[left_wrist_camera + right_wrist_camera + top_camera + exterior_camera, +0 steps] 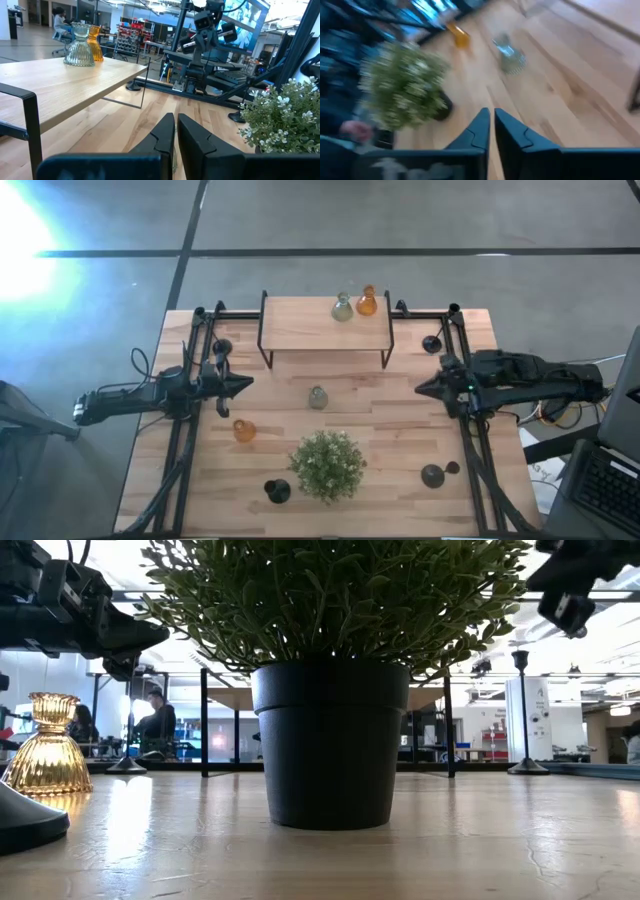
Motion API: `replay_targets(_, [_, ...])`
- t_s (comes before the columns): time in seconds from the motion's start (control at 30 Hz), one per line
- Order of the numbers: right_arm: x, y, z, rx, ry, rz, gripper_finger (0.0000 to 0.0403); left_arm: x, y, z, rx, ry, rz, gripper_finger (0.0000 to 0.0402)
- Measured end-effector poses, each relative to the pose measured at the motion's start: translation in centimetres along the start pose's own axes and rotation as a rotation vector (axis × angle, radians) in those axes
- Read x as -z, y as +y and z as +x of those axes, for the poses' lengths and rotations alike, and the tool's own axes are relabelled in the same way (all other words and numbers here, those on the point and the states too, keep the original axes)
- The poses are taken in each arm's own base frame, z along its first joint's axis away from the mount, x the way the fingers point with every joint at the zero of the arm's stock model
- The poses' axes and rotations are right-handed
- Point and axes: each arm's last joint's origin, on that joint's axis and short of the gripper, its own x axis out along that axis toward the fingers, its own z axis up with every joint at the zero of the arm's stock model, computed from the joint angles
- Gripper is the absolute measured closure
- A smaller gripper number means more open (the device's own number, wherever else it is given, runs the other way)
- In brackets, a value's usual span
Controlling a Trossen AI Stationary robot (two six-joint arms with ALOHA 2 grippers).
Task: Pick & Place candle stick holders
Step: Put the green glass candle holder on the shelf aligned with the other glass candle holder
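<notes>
While both arms hang above the wooden table [400,430] with nothing between their fingers, the four candle stick holders stand apart from them. The left gripper [246,384] sits over the left side of the table, its fingers [167,131] pressed together and empty, pointing toward the middle. Just behind it, toward the far edge, one candle stick holder [221,348] stands by the left rail. Nearer the front edge than this gripper is a small orange vase [244,430], and further forward, a second candle stick holder [277,491] stands beside the potted plant [327,464]. Ahead of the left fingertips, near the table's centre, is a grey-green vase [318,397]. Beyond that, a raised wooden shelf [300,325] on black legs carries another grey-green vase [342,308] and another orange vase [367,302], side by side and almost touching.

The right gripper [420,388] faces the left one across the table, its fingers [482,127] likewise clenched on nothing. Behind it, near the far right corner, the third candle stick holder [432,344] stands. Toward the front edge from this gripper, the fourth candle stick holder [434,475] stands right of the plant. In the low view, a person [155,720] sits in the room beyond the table.
</notes>
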Motion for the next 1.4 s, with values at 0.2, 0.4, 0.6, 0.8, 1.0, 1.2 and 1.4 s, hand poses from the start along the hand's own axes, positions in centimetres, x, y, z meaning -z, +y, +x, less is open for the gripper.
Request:
replay_targets(0.2, [2.5,-1.1,-0.9,-0.161,-0.012,-0.004,0.0393,0.0,0.0,0.0,0.0,0.0,0.0,0.0376])
replay_targets(0.4, [4.4,-2.4,-0.2,-0.151,-0.013,-0.004,0.0394,0.0,0.0,0.0,0.0,0.0,0.0,0.0376])
replay_targets(0.6, [5.8,-3.4,0.9,-0.124,0.029,0.0,0.0394,0.0,0.0,0.0,-0.006,-0.001,0.001,0.0376])
replay_targets(0.8, [7.4,-4.4,2.3,-0.084,0.091,0.007,0.0394,-0.5,0.1,0.0,-0.036,-0.053,-0.012,0.0376])
replay_targets(1.0, [9.4,-5.8,3.7,-0.037,0.163,0.015,0.0394,-1.4,-0.1,-0.1,-0.004,-0.152,-0.193,0.0376])
replay_targets(1.2, [10.4,-6.6,4.0,0.039,0.232,0.022,0.0394,-2.3,-0.3,-0.3,0.033,-0.247,-0.276,0.0376])
replay_targets(1.4, [10.4,-6.6,4.1,0.047,0.24,0.022,0.0394,-2.3,-0.6,0.4,0.077,-0.122,-0.121,0.0376])
